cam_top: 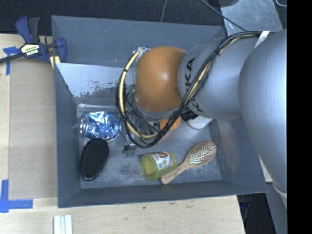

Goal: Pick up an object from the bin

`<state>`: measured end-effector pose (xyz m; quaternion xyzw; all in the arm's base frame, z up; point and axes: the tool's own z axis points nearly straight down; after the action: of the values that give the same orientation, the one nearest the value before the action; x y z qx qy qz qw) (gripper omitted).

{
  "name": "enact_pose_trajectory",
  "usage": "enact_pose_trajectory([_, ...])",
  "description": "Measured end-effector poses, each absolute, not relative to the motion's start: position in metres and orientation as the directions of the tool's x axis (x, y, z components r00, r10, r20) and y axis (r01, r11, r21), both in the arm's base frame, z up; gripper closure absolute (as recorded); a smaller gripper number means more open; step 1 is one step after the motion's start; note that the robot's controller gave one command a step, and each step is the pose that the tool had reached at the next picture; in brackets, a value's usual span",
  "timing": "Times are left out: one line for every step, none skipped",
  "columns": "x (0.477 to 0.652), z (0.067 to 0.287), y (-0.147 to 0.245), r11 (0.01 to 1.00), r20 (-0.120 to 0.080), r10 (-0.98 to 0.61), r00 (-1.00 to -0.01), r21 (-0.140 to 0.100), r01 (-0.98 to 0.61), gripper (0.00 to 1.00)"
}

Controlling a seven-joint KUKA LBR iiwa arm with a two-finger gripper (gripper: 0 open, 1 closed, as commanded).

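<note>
- Camera view: the arm is hanging over the middle of the bin [66, 145] from the right. Its orange cover [158, 79] and looped cables [123, 106] are hiding much of the floor beneath.
- The gripper [130, 145] is sitting low under the cover, just above the bin floor. I cannot tell whether it is wide or narrow, and nothing is showing in its hold.
- Three things are lying nearest to it: a blue foil packet [100, 126] just to its left, a black oval case [94, 159] to its near left, and a green bottle [158, 163] on its side to its near right.
- The packet is probably the likeliest pick. It is looking light, soft and crinkly, so it would likely crush and slip; a pinch on a raised fold seems best.
- The case is looking smooth and rounded, so it should be gripped across its narrow width. The bottle is looking stiff but apt to roll, so it should be gripped across its body.
- A wooden hairbrush [192, 159] is lying on the bottle's right, its handle touching the bottle, and may get dragged along.
- A white thing [200, 123] is peeking out from under the arm on the right, too hidden to name.
- The left wall is standing close behind the packet and case, crowding any approach from that side.
</note>
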<state>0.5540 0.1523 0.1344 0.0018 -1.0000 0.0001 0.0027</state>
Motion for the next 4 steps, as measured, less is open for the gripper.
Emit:
enact_pose_trajectory([0.565, 0.175, 0.097, 0.994, -0.002, -0.112, -0.994, -0.001, -0.112, 0.0])
enact_pose_trajectory([0.52, 0.12, 0.137, 0.87, 0.001, -0.492, -0.87, 0.0, -0.492, 0.0])
enact_pose_trajectory([0.529, 0.156, 0.122, 0.979, -0.005, -0.206, -0.979, 0.0, -0.206, 0.0])
enact_pose_trajectory([0.548, 0.17, 0.129, 0.894, -0.012, -0.447, -0.894, -0.002, -0.447, 0.0])
